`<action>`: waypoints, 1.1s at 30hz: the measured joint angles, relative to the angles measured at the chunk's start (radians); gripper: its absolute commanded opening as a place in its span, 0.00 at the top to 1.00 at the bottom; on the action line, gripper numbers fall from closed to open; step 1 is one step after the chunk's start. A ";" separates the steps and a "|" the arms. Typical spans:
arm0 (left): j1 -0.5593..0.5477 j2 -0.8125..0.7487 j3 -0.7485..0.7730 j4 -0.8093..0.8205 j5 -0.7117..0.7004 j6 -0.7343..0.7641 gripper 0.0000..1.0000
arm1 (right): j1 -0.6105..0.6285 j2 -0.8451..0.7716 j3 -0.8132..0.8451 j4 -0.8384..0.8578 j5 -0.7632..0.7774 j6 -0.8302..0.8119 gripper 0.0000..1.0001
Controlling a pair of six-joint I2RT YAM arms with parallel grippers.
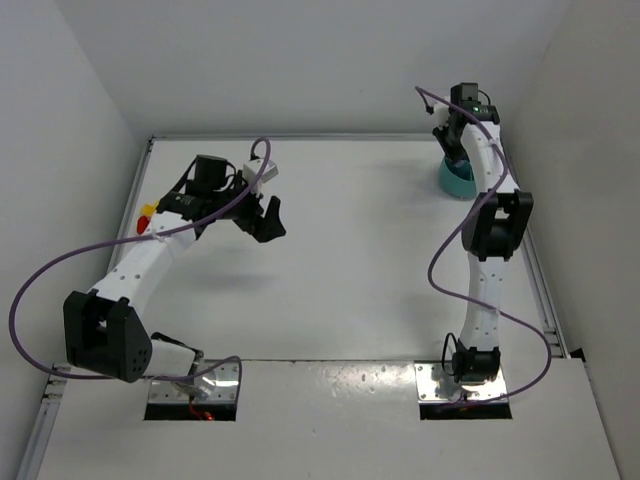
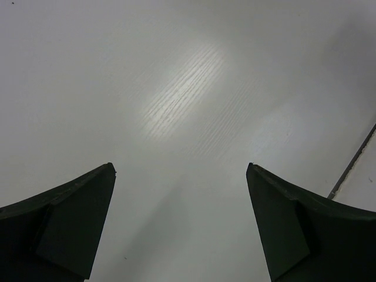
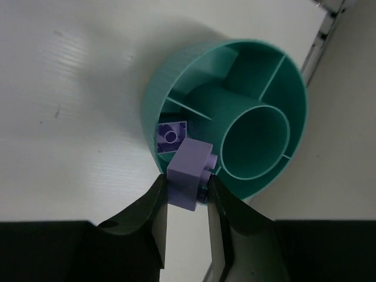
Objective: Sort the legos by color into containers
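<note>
A white table, enclosed by plain white walls, has a metal rail along its right edge.

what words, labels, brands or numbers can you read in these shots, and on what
No text can be read in any view.
Teal tub: no label or number.
Held purple brick and loose purple brick in the tub: no legible lettering.
Left arm, right arm, table: no readable marks.

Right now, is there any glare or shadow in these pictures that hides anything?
Left wrist: bright glare patch on the table, nothing hidden. Right wrist: even light, held brick and tub sharp. Top: soft shadow under the left arm.
</note>
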 measured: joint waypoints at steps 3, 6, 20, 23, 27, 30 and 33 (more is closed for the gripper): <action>0.003 0.000 0.000 0.007 0.003 -0.007 0.00 | -0.019 0.046 0.000 -0.024 0.003 -0.002 1.00; 0.003 -0.001 0.000 0.010 0.008 -0.013 0.00 | -0.030 0.055 0.000 -0.031 0.003 -0.002 1.00; 0.016 -0.017 -0.007 0.016 -0.003 -0.029 0.00 | -0.040 0.055 0.000 -0.029 -0.001 -0.003 0.59; 0.032 -0.032 -0.007 0.021 -0.011 -0.042 0.00 | -0.040 0.055 0.000 -0.029 -0.002 -0.001 0.57; 0.059 -0.057 -0.018 0.054 -0.078 -0.113 0.00 | -0.040 0.050 0.005 -0.035 -0.015 0.007 0.56; 0.108 -0.106 -0.040 0.075 -0.172 -0.158 0.00 | -0.033 0.017 0.005 -0.058 -0.051 0.024 0.56; 0.182 -0.155 -0.040 0.084 -0.310 -0.166 0.00 | -0.022 -0.069 0.005 -0.088 -0.136 0.066 0.56</action>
